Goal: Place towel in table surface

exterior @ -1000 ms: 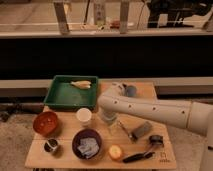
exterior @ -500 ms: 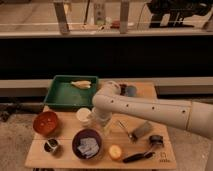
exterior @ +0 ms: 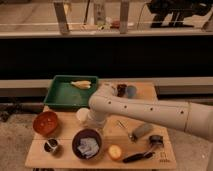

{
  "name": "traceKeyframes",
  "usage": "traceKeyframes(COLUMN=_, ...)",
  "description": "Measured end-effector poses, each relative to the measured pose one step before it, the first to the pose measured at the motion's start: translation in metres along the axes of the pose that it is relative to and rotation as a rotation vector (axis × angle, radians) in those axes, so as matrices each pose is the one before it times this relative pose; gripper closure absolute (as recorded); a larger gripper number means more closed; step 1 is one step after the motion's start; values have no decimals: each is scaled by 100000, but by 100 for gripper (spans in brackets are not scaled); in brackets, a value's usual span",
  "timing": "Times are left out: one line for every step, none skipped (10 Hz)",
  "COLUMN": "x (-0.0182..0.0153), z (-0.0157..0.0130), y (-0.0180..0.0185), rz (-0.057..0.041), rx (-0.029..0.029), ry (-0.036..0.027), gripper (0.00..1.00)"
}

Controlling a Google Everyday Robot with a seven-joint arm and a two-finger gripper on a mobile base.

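The towel (exterior: 89,147) is a crumpled blue-and-white cloth lying inside a dark purple bowl (exterior: 76,141) at the front of the wooden table (exterior: 65,160). My white arm reaches in from the right across the table. My gripper (exterior: 96,120) hangs below the arm's end, just behind and above the bowl and right next to a white cup (exterior: 82,116). It is not touching the towel.
A green tray (exterior: 62,95) holding a banana (exterior: 81,84) stands at the back left. An orange bowl (exterior: 46,123) and a small dark cup (exterior: 51,145) are front left. An orange fruit (exterior: 115,151), a black-handled tool (exterior: 137,156), a grey can (exterior: 142,130) and a spoon (exterior: 126,131) lie right; a bunch of dark grapes (exterior: 121,90) and a blue cup (exterior: 131,91) stand behind.
My arm has swung left and forward, bringing the gripper from the table's middle to beside the white cup, behind the bowl. The objects have not moved.
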Motion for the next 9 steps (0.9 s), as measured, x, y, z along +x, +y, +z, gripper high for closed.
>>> traceKeyframes(x=-539, z=304, y=-119, rz=-4221, rx=-973, ry=-739, gripper=43)
traceKeyframes(x=-412, z=433, y=-17, rz=-2478, rx=-1034, ry=-1080, gripper=52)
traceKeyframes(x=-322, z=425, y=27, rz=-1929, rx=-961, ry=-717, gripper=56)
traceKeyframes(x=-726, z=749, y=-157, rz=-4562, rx=-2373, ry=-248, gripper=56)
traceKeyframes(x=-476, z=328, y=-360, rz=-3158, rx=-1382, ry=341, gripper=56)
traceKeyframes(x=-263, z=248, y=-34, rz=-1959, rx=-1359, ry=46, gripper=52)
traceKeyframes(x=-330, z=446, y=15, rz=-2043, rx=-1478, ry=-397, gripper=50)
traceKeyframes(x=-265, z=572, y=43, rz=-1794, rx=-1220, ry=-399, gripper=50)
traceKeyframes(x=-126, z=440, y=191, rz=-915, rx=-921, ry=-226, gripper=47)
